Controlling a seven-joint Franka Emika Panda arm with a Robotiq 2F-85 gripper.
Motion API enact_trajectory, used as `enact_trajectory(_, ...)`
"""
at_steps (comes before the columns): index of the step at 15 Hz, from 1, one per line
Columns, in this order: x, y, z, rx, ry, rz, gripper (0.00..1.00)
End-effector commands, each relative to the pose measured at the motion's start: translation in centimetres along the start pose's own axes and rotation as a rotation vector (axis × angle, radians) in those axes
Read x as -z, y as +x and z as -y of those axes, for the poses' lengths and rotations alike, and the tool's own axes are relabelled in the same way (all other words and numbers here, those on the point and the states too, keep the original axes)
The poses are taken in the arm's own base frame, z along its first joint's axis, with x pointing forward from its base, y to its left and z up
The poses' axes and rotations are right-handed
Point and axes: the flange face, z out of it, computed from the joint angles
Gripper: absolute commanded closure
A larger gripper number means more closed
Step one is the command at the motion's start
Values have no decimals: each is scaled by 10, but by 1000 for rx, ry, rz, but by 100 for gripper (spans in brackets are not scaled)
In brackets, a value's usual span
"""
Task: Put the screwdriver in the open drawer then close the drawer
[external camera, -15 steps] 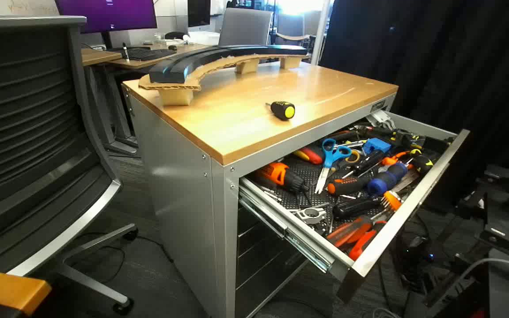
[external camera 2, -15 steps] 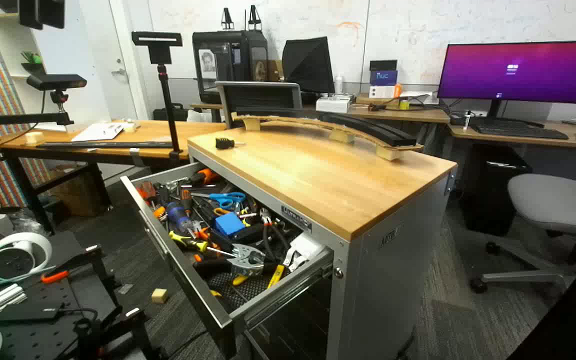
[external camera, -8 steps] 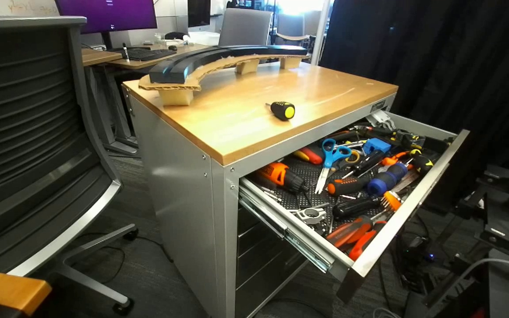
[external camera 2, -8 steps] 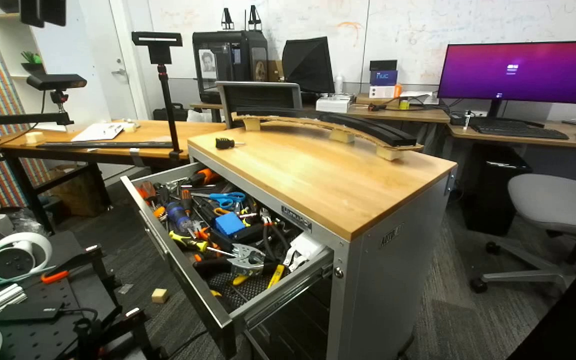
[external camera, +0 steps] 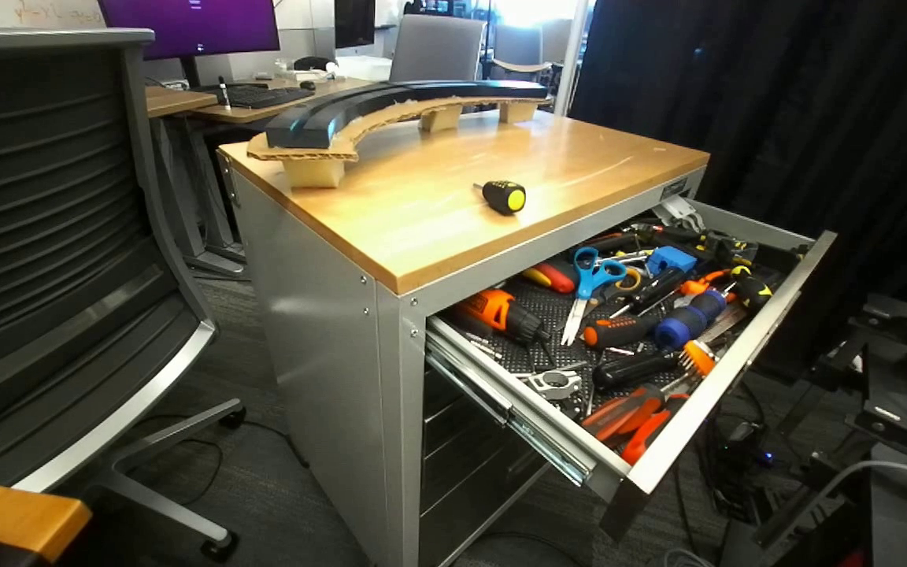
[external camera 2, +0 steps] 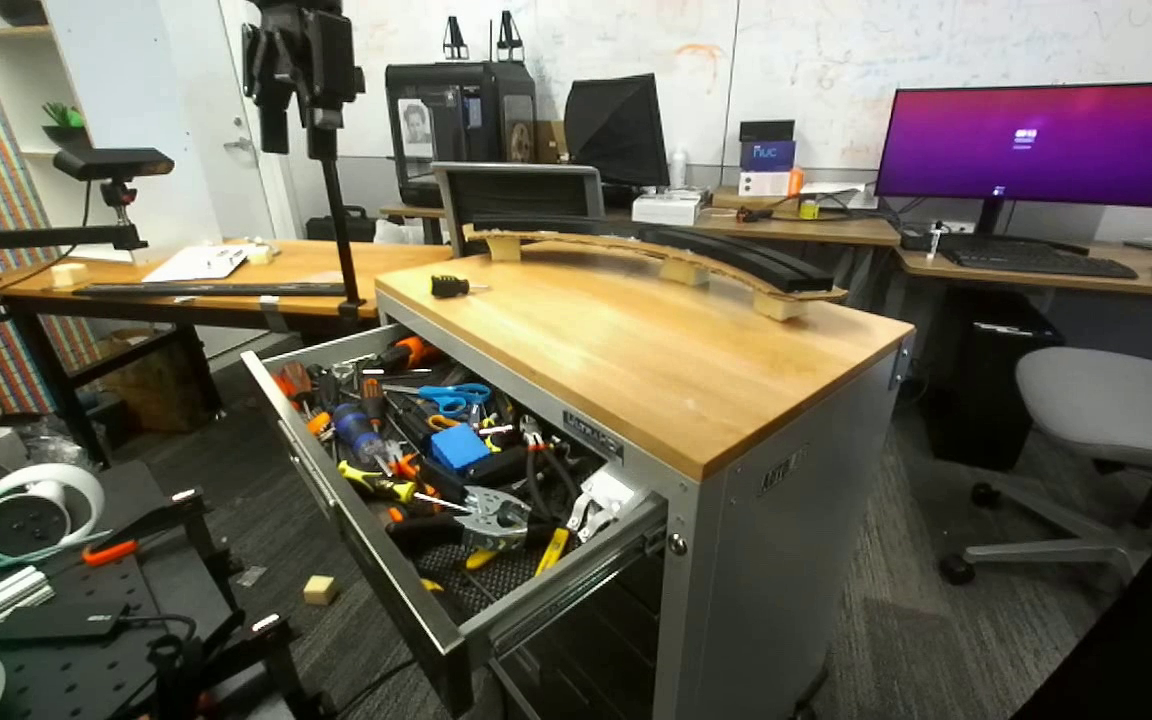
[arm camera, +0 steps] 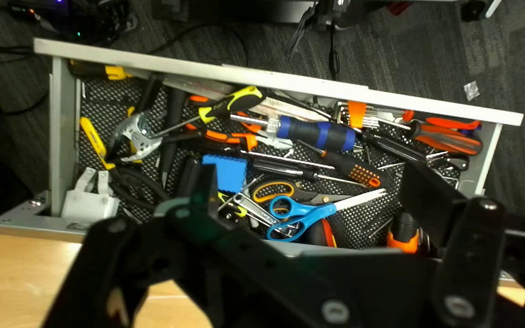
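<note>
The screwdriver, stubby and black with a yellow end, lies on its side on the wooden cabinet top in both exterior views (external camera: 504, 197) (external camera 2: 451, 286). It does not show in the wrist view. The wide grey drawer is pulled out and full of tools in both exterior views (external camera: 731, 364) (external camera 2: 366, 525); its front rim also shows in the wrist view (arm camera: 271, 80). My gripper (external camera 2: 298, 143) hangs in the air, fingers down, well above the cabinet and drawer. In the wrist view its fingers (arm camera: 309, 182) are wide apart with nothing between them, over the drawer.
A curved black piece on cardboard and blocks (external camera: 414, 106) stands along the back of the wooden top (external camera: 579, 157). The drawer holds blue scissors (arm camera: 306, 218), a blue block (arm camera: 228, 173) and several hand tools. A chair (external camera: 68, 236) stands beside the cabinet. A black stand pole (external camera 2: 338, 220) rises behind.
My gripper has come down and to the right in an exterior view, from the upper left corner, between half a second ago and now. The screwdriver and drawer have not moved.
</note>
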Motion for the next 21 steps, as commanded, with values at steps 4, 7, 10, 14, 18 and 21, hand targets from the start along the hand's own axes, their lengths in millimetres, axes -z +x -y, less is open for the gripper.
enact_trajectory(4, -54, 117, 108, 72, -48, -30, 0)
enact_trajectory(7, -80, 163, 157, 122, -33, -64, 0)
enact_trajectory(10, -104, 206, 190, 167, -63, -117, 0)
enact_trajectory(14, -120, 239, 203, 150, -158, -157, 0)
enact_trajectory(18, -126, 250, 190, 89, -176, -172, 0)
enact_trajectory(21, -138, 256, 184, 73, -184, -163, 6)
